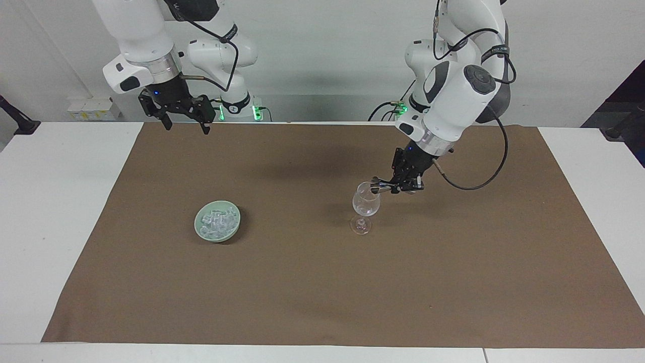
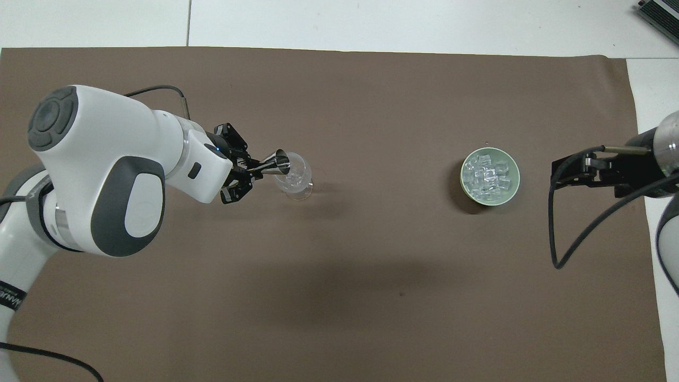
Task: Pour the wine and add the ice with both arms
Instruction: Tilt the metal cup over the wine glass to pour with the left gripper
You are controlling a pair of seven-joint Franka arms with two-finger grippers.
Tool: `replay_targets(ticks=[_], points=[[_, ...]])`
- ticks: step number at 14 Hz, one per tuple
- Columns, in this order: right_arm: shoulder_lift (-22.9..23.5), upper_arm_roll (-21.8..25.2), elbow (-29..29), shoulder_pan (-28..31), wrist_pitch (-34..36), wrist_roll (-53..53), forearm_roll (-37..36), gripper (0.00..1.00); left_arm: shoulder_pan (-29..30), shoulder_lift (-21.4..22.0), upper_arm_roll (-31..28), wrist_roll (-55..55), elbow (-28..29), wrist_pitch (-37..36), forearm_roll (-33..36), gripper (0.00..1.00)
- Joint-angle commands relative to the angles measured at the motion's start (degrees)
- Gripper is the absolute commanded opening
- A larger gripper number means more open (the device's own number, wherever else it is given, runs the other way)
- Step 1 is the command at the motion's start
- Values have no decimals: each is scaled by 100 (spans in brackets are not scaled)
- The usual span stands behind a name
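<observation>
Brown mat [image 1: 322, 282]; ice [image 1: 217, 220] in green bowl [image 1: 202, 232]; left pincer [image 1: 392, 186] tight on jigger [image 1: 376, 187] over glass [image 1: 365, 204].

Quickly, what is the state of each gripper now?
Left gripper: closed on the metal jigger, tipped at the wine glass rim.
Right gripper: open, holding nothing, waiting above the mat edge.

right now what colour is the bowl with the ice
Pale green bowl, holding clear ice; it shows best in the overhead view.

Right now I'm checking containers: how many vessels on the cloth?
2: a stemmed glass toward the left arm's end, under the left gripper's tilted jigger; a green bowl of ice toward the right arm's end.
</observation>
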State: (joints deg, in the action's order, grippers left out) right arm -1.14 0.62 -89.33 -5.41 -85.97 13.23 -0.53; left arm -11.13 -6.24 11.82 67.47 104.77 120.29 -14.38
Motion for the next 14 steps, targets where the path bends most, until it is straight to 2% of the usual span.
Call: replay_targets(ticks=[1, 7, 10, 14], points=[[-79, 17, -103, 49, -122, -66, 141, 100, -170, 88, -119, -252, -62, -155, 216, 0], [-79, 17, -103, 49, -122, -66, 141, 100, -354, 88, -119, -708, -281, -383, 717, 0], [-79, 17, -103, 49, -122, -66, 141, 100, -424, 88, -119, -938, -439, -577, 1226, 0], [-79, 17, -103, 49, -122, -66, 141, 100, -521, 88, -119, -1175, -449, -656, 1446, 0]])
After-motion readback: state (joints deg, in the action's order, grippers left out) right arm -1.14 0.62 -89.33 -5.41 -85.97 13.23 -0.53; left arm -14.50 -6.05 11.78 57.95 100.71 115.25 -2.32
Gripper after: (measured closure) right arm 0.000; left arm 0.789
